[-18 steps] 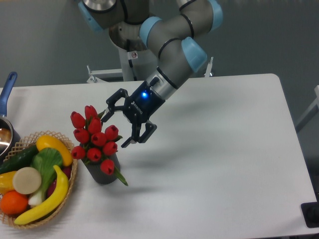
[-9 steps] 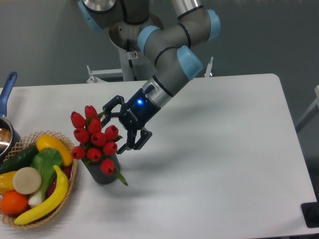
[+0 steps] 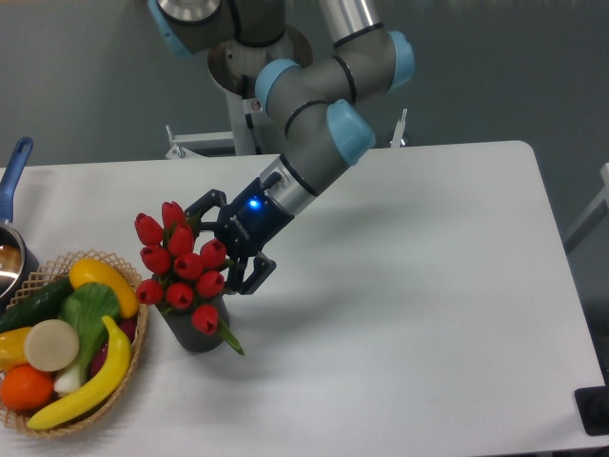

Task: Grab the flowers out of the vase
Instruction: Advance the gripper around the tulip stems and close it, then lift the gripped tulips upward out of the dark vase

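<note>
The flowers (image 3: pixel 178 263), a bunch of red tulip buds with green leaves, stand in the dark grey vase (image 3: pixel 197 331) at the left of the white table. My gripper (image 3: pixel 217 249) comes in from the right at bud height, tilted down to the left. It is open, one finger (image 3: pixel 204 206) behind the bunch and the other finger (image 3: pixel 249 276) in front, beside the rightmost buds. Whether the fingers touch the buds is unclear.
A wicker basket (image 3: pixel 135 357) of fruit and vegetables sits just left of the vase, at the table's front left corner. A metal pot with a blue handle (image 3: pixel 13 168) is at the left edge. The arm (image 3: pixel 309 133) reaches in from the back centre.
The gripper has moved left and slightly down towards the flowers, and its open fingers now flank the right side of the bunch. The flowers and vase have not moved.
</note>
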